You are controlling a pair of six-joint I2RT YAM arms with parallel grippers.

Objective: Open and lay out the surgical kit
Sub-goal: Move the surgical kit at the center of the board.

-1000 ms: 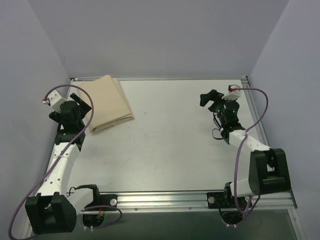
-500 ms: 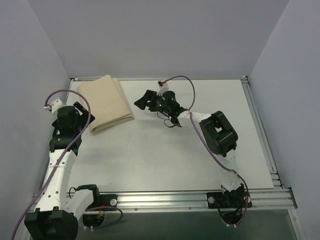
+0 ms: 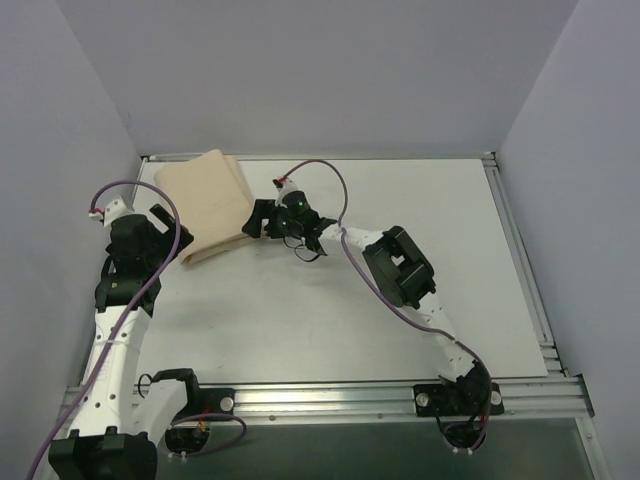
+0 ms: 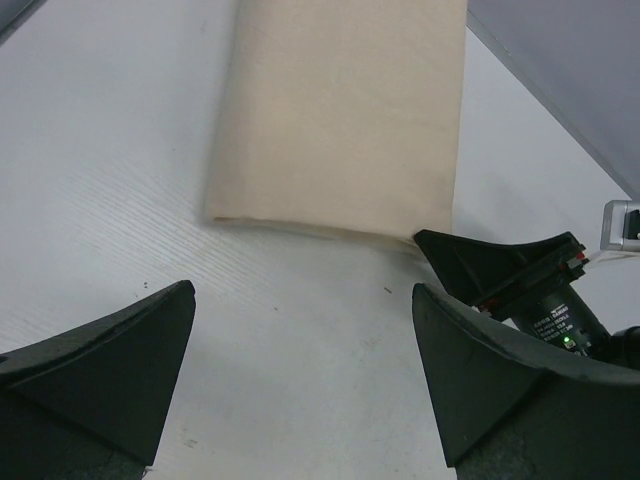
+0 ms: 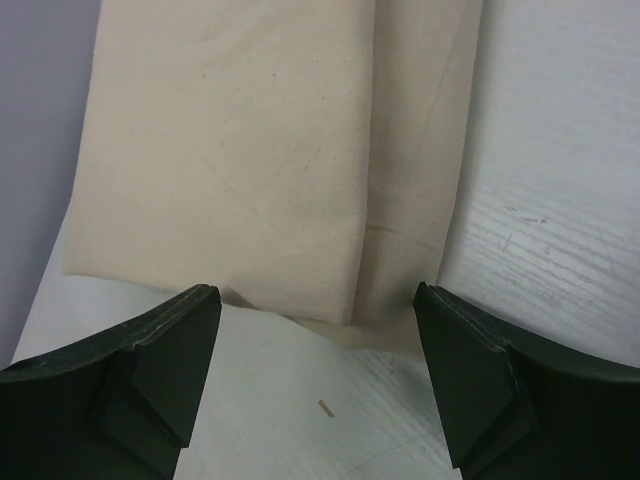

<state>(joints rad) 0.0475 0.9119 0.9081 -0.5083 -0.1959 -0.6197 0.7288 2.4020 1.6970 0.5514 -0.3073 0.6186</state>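
The right gripper holds its dark, wedge-shaped fingers spread and pinching nothing, just at the 4 o'clock corner of the folded beige cloth wrap. The left gripper, equally spread and empty, hovers near the wrap's 8 o'clock edge. The wrap, a soft matte rectangle of layered folds, lies at 11 o'clock on the white, faintly grained table.

Even diffuse overhead light; white table bright; faint soft shadows under arms; top view slightly soft; 2 wrist views sharp on cloth wrap; near foreground dark, slightly blurred.
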